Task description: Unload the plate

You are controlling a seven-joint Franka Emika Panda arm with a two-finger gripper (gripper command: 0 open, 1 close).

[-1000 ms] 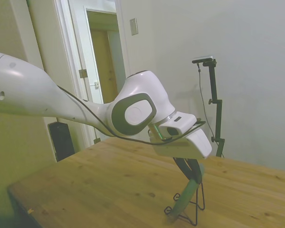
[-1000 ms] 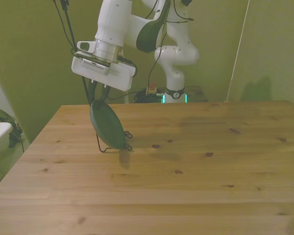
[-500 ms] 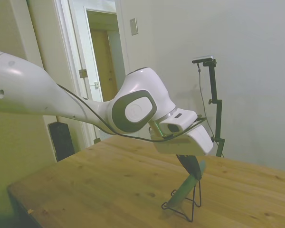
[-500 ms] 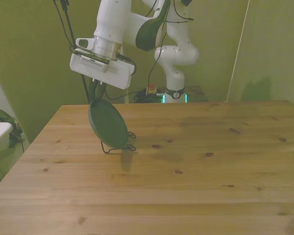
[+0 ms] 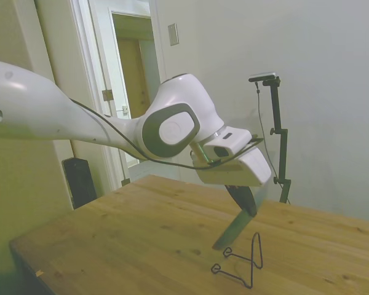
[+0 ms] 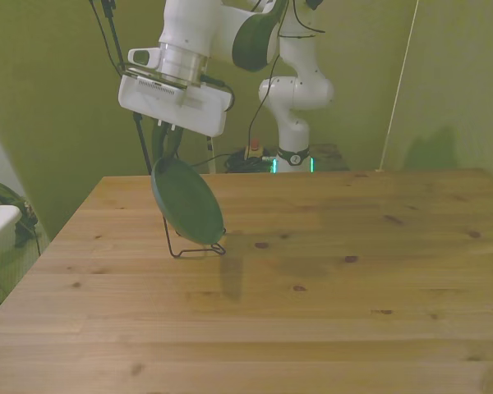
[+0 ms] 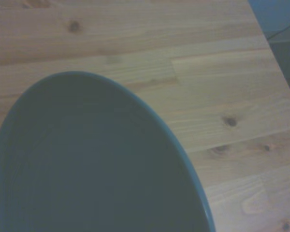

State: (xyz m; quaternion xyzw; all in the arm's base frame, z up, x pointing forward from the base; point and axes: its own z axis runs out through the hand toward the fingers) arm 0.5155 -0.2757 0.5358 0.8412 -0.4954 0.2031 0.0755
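Plate (image 6: 186, 202) hangs tilted in the air, top rim pinched by the gripper (image 6: 166, 153), lower edge clear of the table (image 6: 329, 304). In the side view the plate (image 5: 232, 228) sits just above and beside the black wire stand (image 5: 241, 265), not touching it. Stand (image 6: 193, 247) rests near the table's far-left corner in the front view. Wrist cam: plate (image 7: 92, 164) fills the lower left of the pic, wood beyond.

matt plate (image 6: 186, 201), knotty wooden table (image 6: 329, 312), thin wire stand (image 5: 245, 267)
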